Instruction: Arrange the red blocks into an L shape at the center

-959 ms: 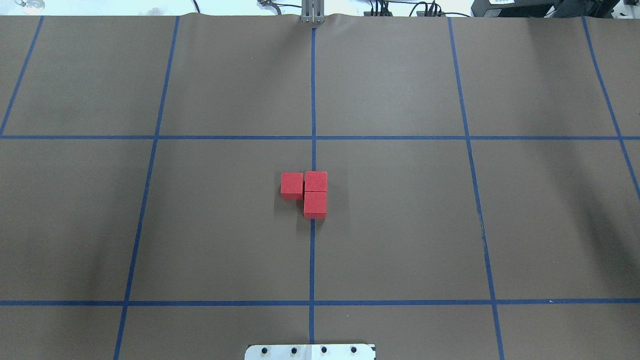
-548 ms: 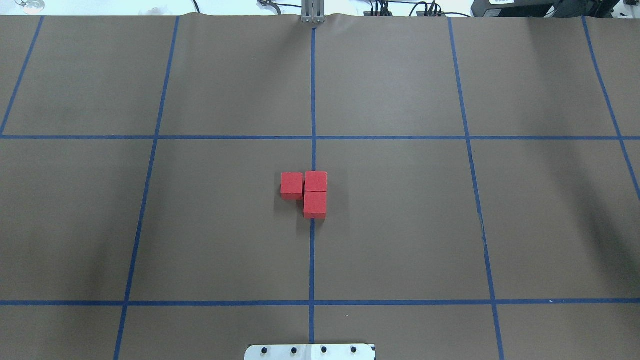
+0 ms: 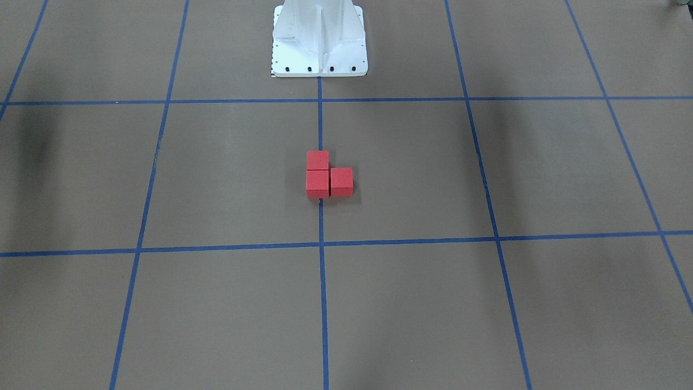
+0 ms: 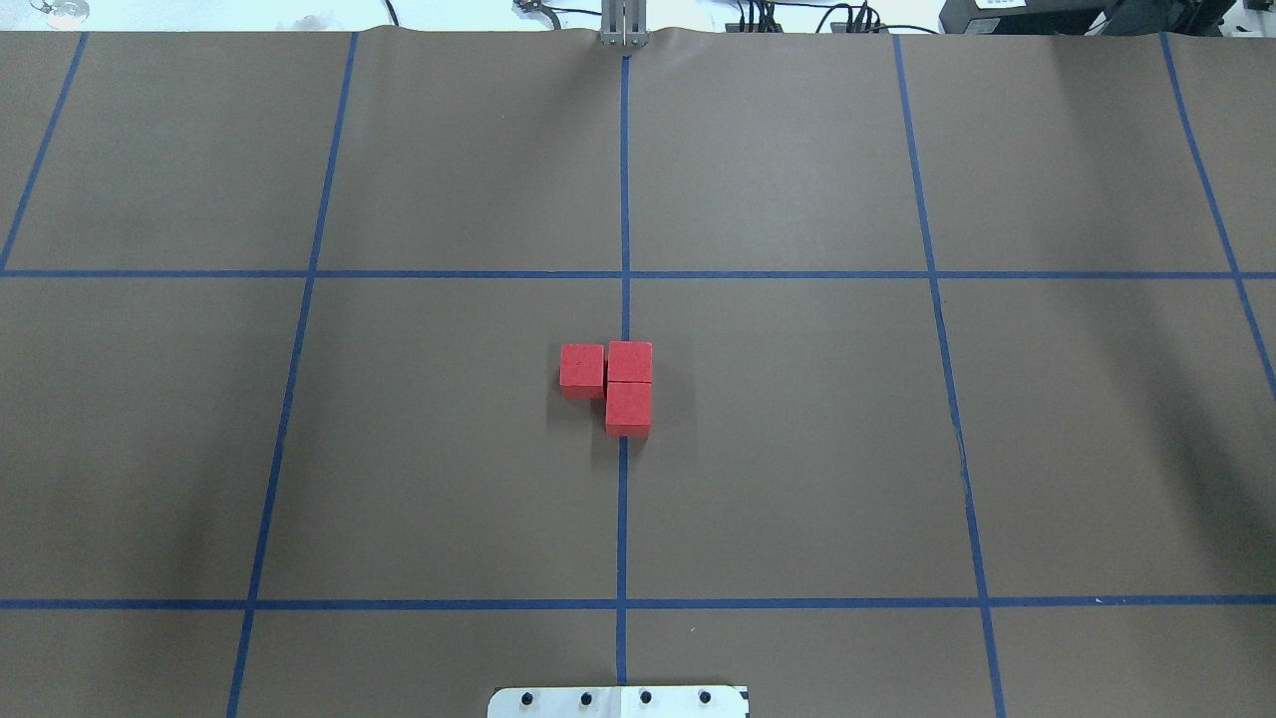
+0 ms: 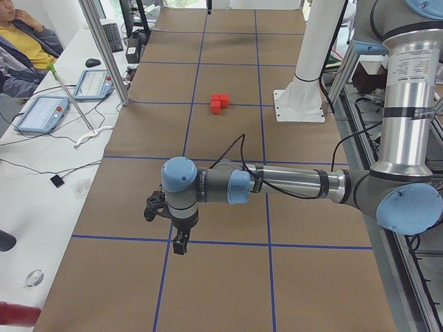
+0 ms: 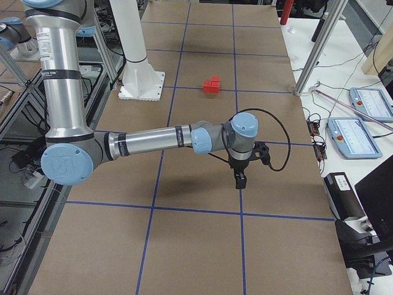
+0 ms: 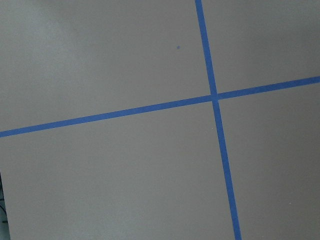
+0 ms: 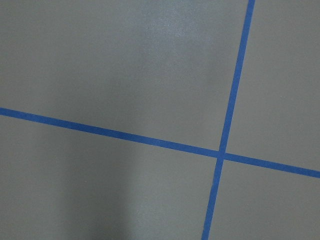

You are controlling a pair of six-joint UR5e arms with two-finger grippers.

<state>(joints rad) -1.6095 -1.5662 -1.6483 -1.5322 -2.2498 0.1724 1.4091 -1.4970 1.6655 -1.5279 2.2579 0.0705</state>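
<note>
1. The red blocks (image 4: 629, 364) are plain matte red. All three have the same colour and no pattern.
2. The table surface (image 4: 797, 449) is matte brown. Thin blue tape lines (image 4: 623, 519) cross it and make a grid of large squares.
3. The robot base (image 3: 319, 43) is white, with a row of small black dots along its edge.
4. The left arm (image 5: 291, 185) and the right arm (image 6: 147, 140) have silver-grey tubes and light blue joint caps.
5. The left gripper (image 5: 179, 243) and the right gripper (image 6: 239, 180) are black.
6. The person (image 5: 21, 48) wears a yellow shirt (image 5: 31, 38) under a grey jacket (image 5: 14, 69).
7. The side table (image 5: 41, 159) is white.
</note>
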